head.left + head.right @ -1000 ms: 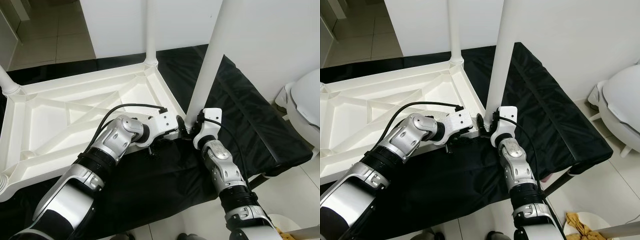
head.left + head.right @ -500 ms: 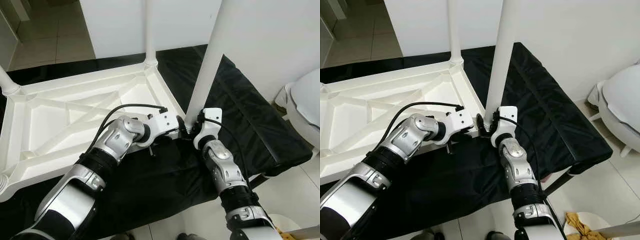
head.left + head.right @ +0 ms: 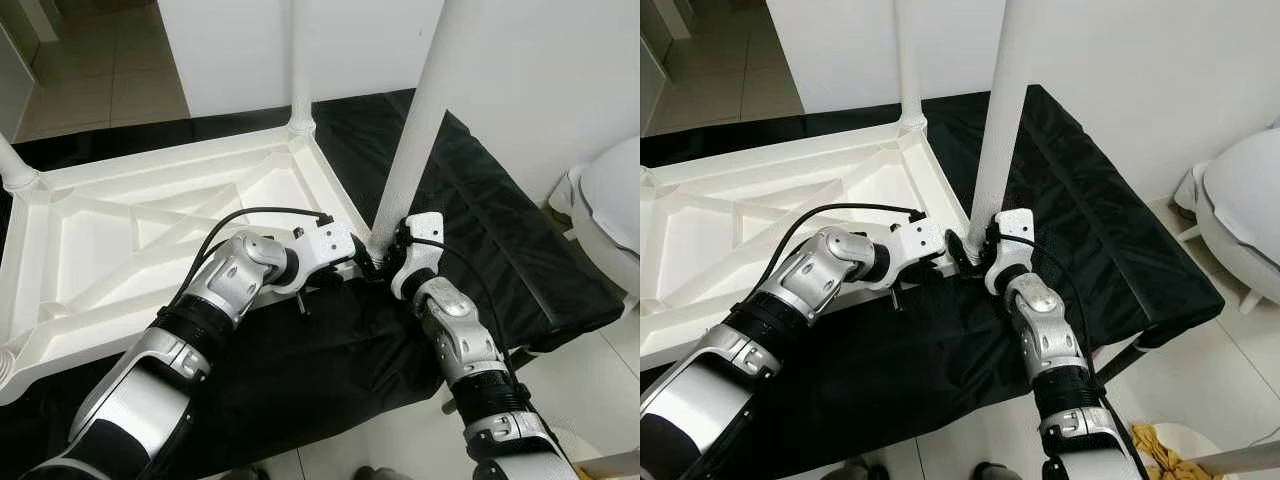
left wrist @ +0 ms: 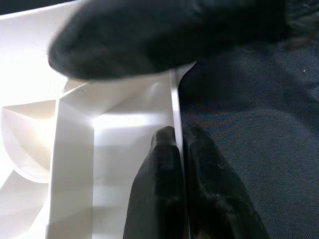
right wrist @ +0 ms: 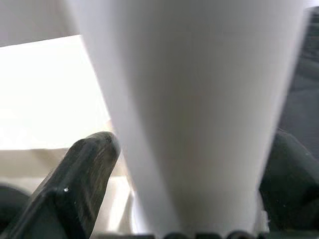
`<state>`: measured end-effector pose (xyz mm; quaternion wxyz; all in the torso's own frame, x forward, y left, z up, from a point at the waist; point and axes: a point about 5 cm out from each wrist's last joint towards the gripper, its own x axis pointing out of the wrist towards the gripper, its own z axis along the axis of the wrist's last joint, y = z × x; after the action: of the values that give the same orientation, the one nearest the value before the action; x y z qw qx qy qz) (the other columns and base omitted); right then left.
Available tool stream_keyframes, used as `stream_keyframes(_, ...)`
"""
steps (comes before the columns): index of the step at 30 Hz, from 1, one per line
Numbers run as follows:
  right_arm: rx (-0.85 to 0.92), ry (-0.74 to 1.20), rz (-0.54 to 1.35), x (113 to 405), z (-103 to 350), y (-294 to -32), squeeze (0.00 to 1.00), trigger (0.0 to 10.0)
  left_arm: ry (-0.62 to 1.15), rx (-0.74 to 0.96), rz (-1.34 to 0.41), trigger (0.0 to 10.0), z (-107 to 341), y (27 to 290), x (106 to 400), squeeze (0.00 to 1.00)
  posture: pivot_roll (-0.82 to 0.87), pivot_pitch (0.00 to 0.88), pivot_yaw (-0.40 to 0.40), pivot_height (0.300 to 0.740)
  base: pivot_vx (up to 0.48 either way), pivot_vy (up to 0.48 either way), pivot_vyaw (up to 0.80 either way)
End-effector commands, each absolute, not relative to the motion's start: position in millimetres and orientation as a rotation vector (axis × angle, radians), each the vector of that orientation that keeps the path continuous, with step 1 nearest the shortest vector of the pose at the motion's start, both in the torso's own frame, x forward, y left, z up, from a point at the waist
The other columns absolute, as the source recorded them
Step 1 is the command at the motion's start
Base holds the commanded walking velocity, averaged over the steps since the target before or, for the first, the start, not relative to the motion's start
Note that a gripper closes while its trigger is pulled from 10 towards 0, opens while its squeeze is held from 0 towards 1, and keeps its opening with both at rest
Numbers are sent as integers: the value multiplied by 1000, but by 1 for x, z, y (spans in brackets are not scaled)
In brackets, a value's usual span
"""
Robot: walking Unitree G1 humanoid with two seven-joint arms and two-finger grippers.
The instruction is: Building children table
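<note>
White plastic table top (image 3: 150,230) upside down on black cloth (image 3: 500,240), ribbed underside up. Leg (image 3: 296,60) upright in far corner socket, another leg (image 3: 8,160) at far left corner. Third white leg (image 3: 420,110) standing tilted at near right corner of table top, base at corner socket. Right gripper (image 5: 189,199) at base of this leg, black fingers (image 5: 82,179) spread either side of it, open around leg. Left gripper (image 4: 180,149) at same corner, reaching in from left, fingers pinched narrow on thin rim of table top, one each side of edge. Both silver arms bent inward, wrists nearly meeting at corner. White rounded object (image 3: 610,200) on floor at far right, tiled floor (image 3: 110,70) beyond.
</note>
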<state>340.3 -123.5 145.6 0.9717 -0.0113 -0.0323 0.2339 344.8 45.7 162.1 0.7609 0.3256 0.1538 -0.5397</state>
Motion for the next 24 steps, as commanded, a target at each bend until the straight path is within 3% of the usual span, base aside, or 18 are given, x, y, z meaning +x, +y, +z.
stream_keyframes(1,-47,-59,525,340,143,-124,0,10000,358,760,-1179,10000,155,46,344,0,-70,80,47,740,0,0,0)
stream_keyframes(5,-122,-61,653,342,142,-142,0,10000,355,762,-1177,10000,157,48,344,0,-62,78,46,740,0,0,0)
stream_keyframes(20,-180,-24,699,354,143,-167,0,10000,355,764,-1174,10000,157,50,344,0,-53,70,55,740,0,0,0)
stream_keyframes(22,-177,-11,706,356,141,-167,0,4000,353,767,-1175,10000,158,49,344,0,-53,70,55,740,0,0,0)
stream_keyframes(23,-177,-11,706,356,141,-167,0,4000,353,767,-1175,10000,158,49,344,0,-53,70,55,740,0,0,0)
stream_keyframes(24,-175,-6,709,357,140,-167,0,2196,353,766,-1176,10000,158,49,344,0,-49,68,56,740,0,0,0)
